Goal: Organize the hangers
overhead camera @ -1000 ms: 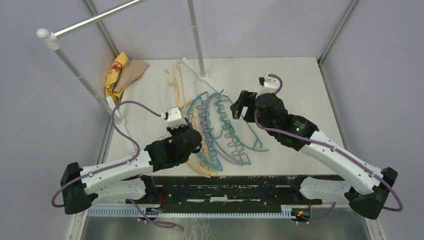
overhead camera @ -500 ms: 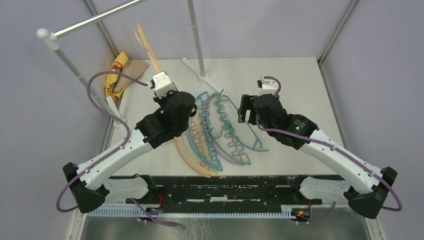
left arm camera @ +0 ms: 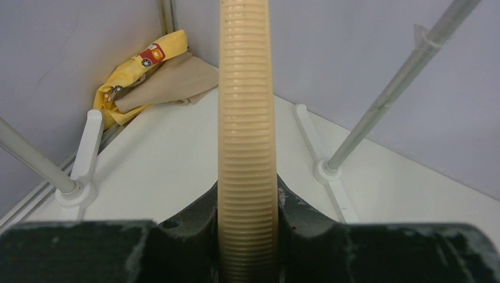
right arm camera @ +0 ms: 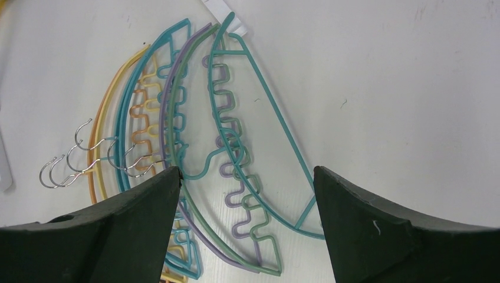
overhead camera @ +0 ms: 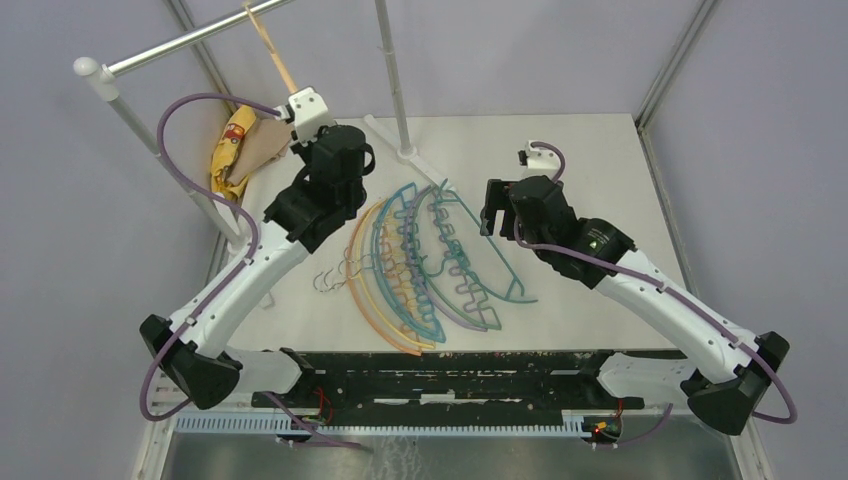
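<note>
One hanger (left arm camera: 244, 118) high in L gripper (left arm camera: 247, 242); R gripper (right arm camera: 246, 177) low, agape.

hangers (right arm camera: 175, 118): smooth plastic | hooks (right arm camera: 71, 162): shiny metal | held hanger (left arm camera: 247, 147): ribbed matt plastic | cloth (left arm camera: 168, 81): soft fabric

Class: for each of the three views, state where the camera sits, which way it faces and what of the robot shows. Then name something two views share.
Top external: above and behind the arms, looking down on the table; both arms show whole.
Left wrist: on the left hand, facing the far corner with the cloth; its fingers clamp a peach hanger.
Right wrist: on the right hand, facing down at the hanger pile; its open fingers show.
Shared: top and right wrist both show the pile.
</note>
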Motion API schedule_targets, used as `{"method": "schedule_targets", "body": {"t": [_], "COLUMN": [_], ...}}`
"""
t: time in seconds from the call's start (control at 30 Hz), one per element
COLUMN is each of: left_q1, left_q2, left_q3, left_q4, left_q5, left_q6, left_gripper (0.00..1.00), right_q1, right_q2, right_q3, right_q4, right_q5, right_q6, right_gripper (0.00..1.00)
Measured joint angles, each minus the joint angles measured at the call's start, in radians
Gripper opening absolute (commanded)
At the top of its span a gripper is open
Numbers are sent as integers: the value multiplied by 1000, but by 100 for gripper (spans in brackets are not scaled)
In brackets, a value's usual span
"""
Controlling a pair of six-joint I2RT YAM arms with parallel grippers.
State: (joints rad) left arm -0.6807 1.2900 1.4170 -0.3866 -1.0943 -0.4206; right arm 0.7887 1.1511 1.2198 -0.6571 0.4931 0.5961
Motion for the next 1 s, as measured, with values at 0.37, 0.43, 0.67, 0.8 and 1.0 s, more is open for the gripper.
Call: {"method": "schedule_targets", "body": {"t": [0.37, 0.43, 0.67, 0.8, 1.0], "left_q1": [125, 145, 211, 232, 236], "left_q2": [82, 106, 194, 241, 234], "left_q3": [99, 133, 233, 254, 178], "left_q4": [-9, -13, -60, -96, -85], "left_q5": [124, 142, 209, 253, 323], "left_q6": [17, 18, 18, 16, 16], "left_gripper": [3, 3, 3, 3, 55], "right_q1": [-18, -20, -29, -39, -45], "right_q2": [11, 17, 22, 21, 14], "right_q3": [7, 7, 7, 6, -11], "right_q4": [-3, -3, -11, -11, -11], "right_q5": [-30, -37, -44, -45, -45], "right_q6": [-19, -21, -27, -28, -42], "right_gripper": [90, 90, 90, 97, 99]}}
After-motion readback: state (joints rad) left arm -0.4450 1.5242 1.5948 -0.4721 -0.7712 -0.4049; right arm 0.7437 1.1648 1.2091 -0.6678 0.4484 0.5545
